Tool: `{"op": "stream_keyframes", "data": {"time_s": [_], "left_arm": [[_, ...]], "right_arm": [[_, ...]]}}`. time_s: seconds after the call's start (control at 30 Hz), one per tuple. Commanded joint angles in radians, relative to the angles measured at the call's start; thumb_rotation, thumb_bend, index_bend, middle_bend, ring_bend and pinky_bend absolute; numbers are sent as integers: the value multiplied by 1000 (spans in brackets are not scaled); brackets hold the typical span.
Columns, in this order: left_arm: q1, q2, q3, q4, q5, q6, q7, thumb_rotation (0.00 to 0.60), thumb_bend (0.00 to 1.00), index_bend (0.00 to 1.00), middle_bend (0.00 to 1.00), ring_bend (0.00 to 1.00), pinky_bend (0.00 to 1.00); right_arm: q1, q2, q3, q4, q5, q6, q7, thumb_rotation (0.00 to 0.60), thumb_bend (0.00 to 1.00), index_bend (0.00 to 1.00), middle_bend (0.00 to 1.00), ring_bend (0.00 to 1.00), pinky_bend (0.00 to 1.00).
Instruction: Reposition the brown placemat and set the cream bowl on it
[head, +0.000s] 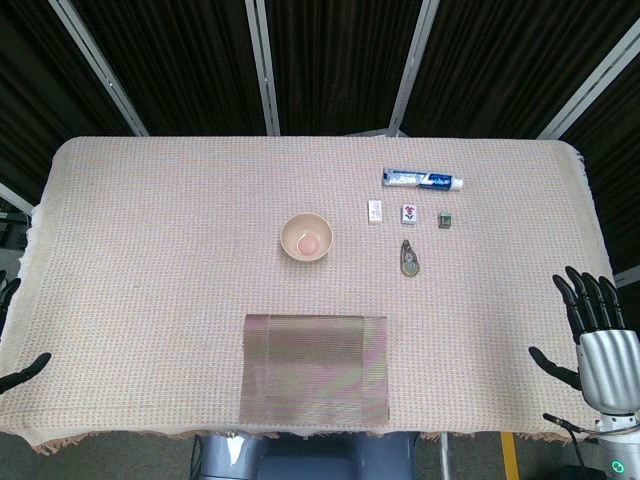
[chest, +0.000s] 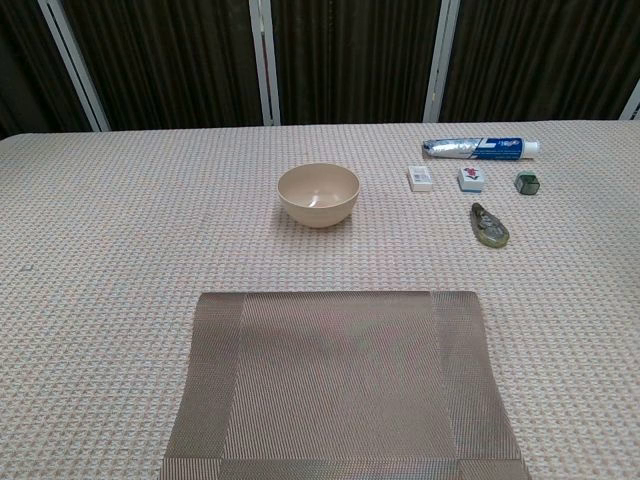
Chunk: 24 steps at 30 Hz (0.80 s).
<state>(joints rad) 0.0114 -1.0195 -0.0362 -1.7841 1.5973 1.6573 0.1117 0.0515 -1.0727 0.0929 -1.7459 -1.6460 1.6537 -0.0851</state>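
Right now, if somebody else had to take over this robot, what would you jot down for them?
Left hand: only fingertips show at the table's left edge; nothing seen in it, state unclear.
Right hand: open, fingers spread, at the right edge, holding nothing.
Placemat: flat at the near edge, centre.
Bowl: upright on the tablecloth beyond the placemat, apart from it.
Done: nothing that shows; neither hand is touching either thing.
Left: move the placemat, then set the bowl on it.
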Motion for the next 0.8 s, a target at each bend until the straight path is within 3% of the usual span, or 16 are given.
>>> {"op": "stream_keyframes", "data": {"time_s": [0.03,0.37,0.5,0.8], "left_arm": [[-1,1,4,-1,0,-7,-9,600,0,0,0,0,0],[-48,-18,1,41,-25,-103,-46,600,0,0,0,0,0],[-144,-66,-19,116,-18,-233,-77,600,0,0,0,0,0],[-449,-244,-152,366,-63,-556,-67,600,0,0,0,0,0]], "right_arm": [[1,3,-1,-3,3,-5,6,600,0,0,0,0,0],[9,6,3,-7,25,-31,15,600,0,0,0,0,0],[17,7,4,4,57,-64,6,600,0,0,0,0,0],[26,10,30,8,131,-94,-8,600,0,0,0,0,0]]}}
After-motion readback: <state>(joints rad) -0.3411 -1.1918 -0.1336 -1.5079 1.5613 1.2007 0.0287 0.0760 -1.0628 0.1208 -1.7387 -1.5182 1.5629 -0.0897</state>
